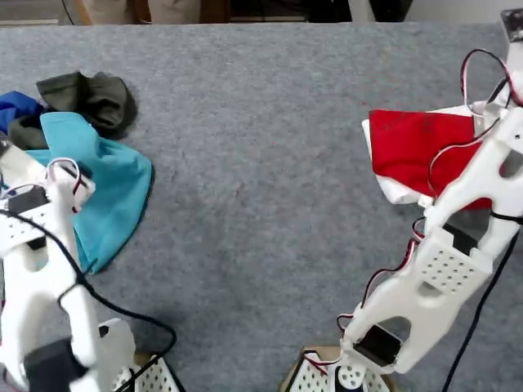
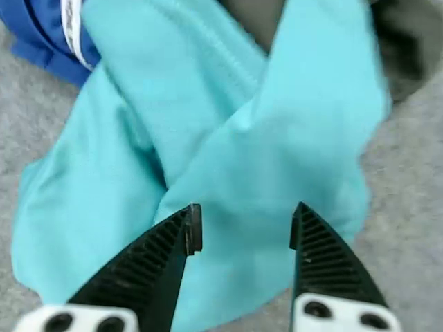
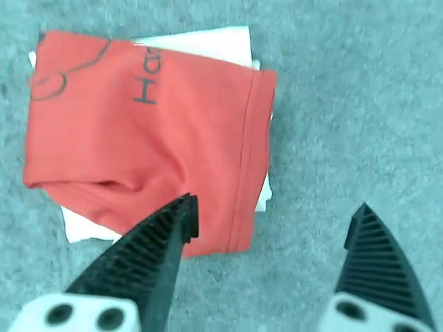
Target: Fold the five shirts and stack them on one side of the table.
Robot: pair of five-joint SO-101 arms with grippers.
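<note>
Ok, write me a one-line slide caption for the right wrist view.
Open right gripper hovers above a folded red shirt stacked on a white shirt on the grey table.

Folded red shirt (image 1: 413,147) atop folded white shirt (image 1: 398,193), teal shirt (image 1: 114,188), blue shirt (image 1: 16,108), olive shirt (image 1: 94,98) heaped well apart

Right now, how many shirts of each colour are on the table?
red shirt, folded, on the white one: 1
white shirt: 1
teal shirt: 1
blue shirt: 1
dark olive shirt: 1
Total: 5
</note>
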